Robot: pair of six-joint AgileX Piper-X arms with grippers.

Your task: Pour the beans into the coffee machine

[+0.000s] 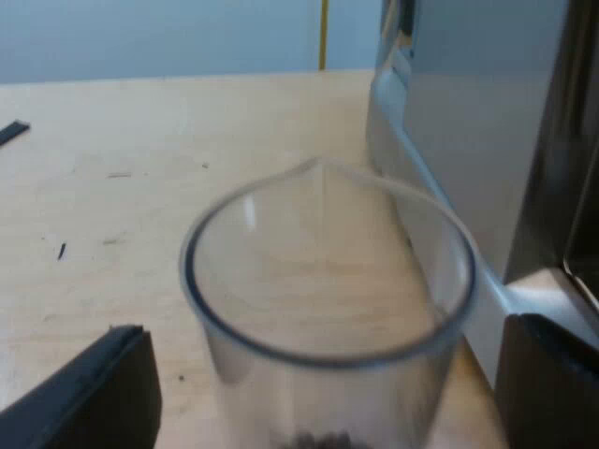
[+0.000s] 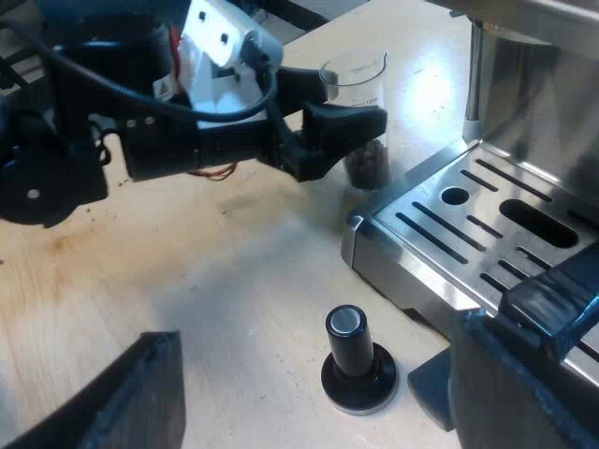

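A clear measuring glass (image 1: 328, 271) stands on the wooden table beside the espresso machine's (image 1: 468, 112) metal side. Dark beans (image 1: 318, 440) lie at its bottom. My left gripper (image 1: 328, 341) is open, with one black finger on each side of the glass and a gap showing between each finger and the glass wall. In the right wrist view the glass (image 2: 360, 84) with its beans (image 2: 367, 164) stands off the corner of the machine's drip tray (image 2: 487, 234), and the left gripper (image 2: 351, 122) reaches around it. My right gripper (image 2: 314, 360) is open above a tamper.
A tamper with a black knob (image 2: 356, 360) stands upright on the table a short way from the drip tray's edge. A metal steam wand (image 2: 473, 75) hangs over the tray near the glass. Bare wooden tabletop (image 2: 187, 271) stretches away from the machine.
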